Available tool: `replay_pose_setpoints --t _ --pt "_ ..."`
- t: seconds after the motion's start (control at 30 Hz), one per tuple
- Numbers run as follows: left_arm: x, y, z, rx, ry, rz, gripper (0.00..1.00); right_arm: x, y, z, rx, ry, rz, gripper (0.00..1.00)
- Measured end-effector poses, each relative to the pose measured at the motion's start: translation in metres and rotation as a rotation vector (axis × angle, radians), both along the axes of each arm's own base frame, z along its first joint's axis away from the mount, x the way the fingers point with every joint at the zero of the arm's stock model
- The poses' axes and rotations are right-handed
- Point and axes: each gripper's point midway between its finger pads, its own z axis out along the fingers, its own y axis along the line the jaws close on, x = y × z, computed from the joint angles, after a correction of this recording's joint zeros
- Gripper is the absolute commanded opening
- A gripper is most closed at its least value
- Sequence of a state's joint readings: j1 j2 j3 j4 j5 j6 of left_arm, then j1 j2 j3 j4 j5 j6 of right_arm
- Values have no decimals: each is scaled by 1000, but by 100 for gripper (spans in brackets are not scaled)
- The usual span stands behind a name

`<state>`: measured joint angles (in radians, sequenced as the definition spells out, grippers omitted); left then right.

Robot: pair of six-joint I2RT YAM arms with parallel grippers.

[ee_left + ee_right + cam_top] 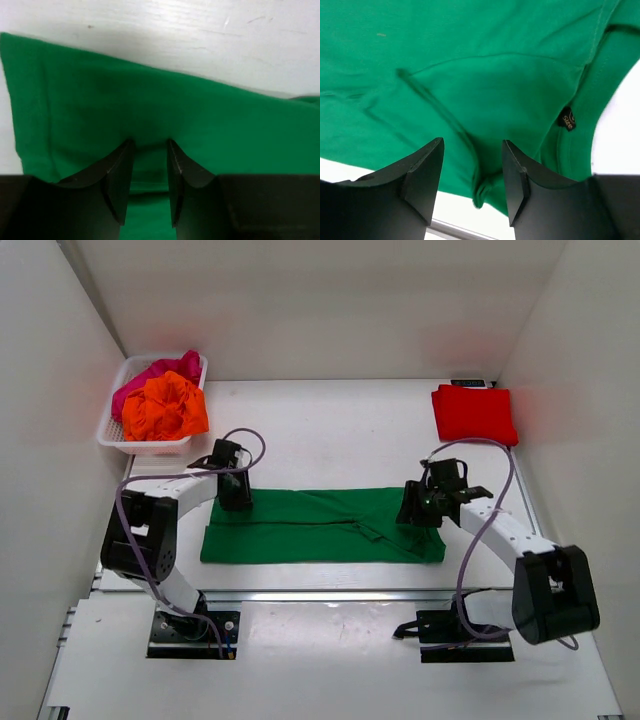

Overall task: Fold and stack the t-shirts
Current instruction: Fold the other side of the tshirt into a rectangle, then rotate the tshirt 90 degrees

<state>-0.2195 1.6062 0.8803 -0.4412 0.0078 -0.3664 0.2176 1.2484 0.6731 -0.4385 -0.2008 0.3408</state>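
Note:
A green t-shirt (pixel 320 530) lies on the table folded into a long flat strip. My left gripper (pixel 235 498) stands over the strip's far left corner. In the left wrist view that gripper (pixel 150 145) is open, the green cloth (pixel 150 95) flat beneath it and nothing pinched. At the strip's right end my right gripper (pixel 421 510) hovers, also open (pixel 472 142) in its own view. A small bunched edge of the green shirt (pixel 470 50) lies below its gap, ungripped. A red t-shirt (pixel 474 412) sits folded at the far right. Orange (pixel 165 410) and magenta (pixel 160 372) t-shirts lie crumpled in the basket.
The white lattice basket (pixel 140 447) stands at the far left against the side wall. White walls close in the table on three sides. A metal rail (pixel 320 595) runs along the near edge just in front of the green shirt. A black size label (pixel 566 118) shows at the collar.

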Motion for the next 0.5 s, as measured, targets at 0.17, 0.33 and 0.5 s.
replay_pose_setpoints --t 0.17,0.33,0.5 --pt "-2 -11 -3 19 41 -33 40 6 -5 -30 -31 141 -18 47" --pt "-12 -24 -5 27 84 -74 37 82 1 -28 -60 125 -10 48" --pt "-33 -52 -6 6 125 -159 35 187 27 -21 -66 57 54 48"
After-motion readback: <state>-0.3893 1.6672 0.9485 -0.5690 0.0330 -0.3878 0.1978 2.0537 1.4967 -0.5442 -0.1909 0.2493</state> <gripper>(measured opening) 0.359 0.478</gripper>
